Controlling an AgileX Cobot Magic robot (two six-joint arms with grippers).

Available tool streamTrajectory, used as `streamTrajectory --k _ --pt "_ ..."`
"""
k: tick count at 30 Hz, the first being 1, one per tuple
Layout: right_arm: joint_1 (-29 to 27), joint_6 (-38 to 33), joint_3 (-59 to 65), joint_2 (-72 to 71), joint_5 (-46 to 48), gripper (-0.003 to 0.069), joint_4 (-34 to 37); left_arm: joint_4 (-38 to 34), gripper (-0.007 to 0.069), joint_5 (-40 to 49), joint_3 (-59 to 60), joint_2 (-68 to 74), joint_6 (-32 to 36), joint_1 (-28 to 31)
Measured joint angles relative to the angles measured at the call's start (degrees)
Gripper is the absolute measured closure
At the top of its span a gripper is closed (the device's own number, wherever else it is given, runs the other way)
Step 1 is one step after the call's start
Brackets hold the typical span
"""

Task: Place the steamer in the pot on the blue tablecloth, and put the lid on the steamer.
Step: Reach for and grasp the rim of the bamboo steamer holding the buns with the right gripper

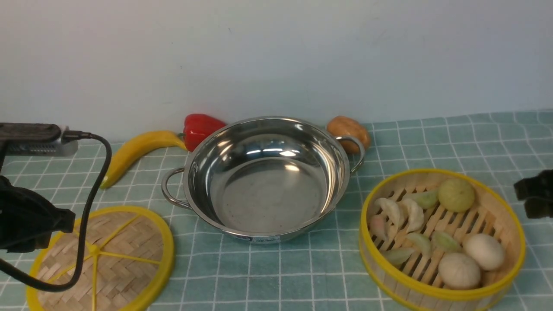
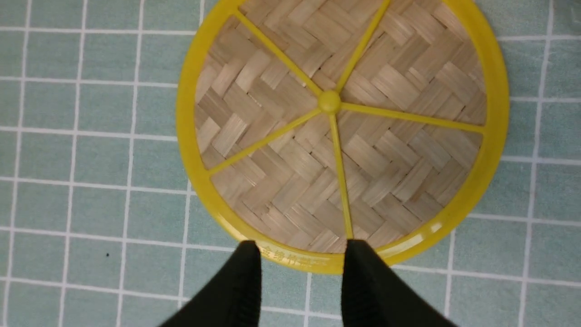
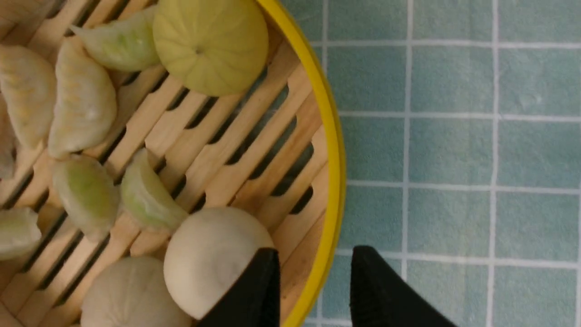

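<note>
We see the left gripper (image 2: 303, 249) spread at the lid's (image 2: 363, 154) rim, the right gripper (image 3: 315, 252) spread astride the steamer's (image 3: 335, 150) rim — only the front view shows pot (image 1: 265, 190), banana (image 1: 134, 151), pepper (image 1: 198, 128) beyond them

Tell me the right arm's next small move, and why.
Probably lower the right gripper and close it on the rim of the steamer. It is open and its fingers appear to straddle that yellow rim, one inside beside a white bun, one outside over the blue tablecloth, and the pot stands empty.
</note>
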Motion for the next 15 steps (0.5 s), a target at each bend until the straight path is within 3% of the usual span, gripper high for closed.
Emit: streamTrajectory --k 7,15 --pt "0.6 0.2 -10.0 8.9 5.5 0.0419 0.0 -0.1 0.0382 -0.5 0.0 0.1 0.0 0.0" --pt "0.6 0.2 -11.6 14.5 6.0 0.0419 -1.7 -0.2 0.0382 -0.5 0.0 0.1 0.0 0.0"
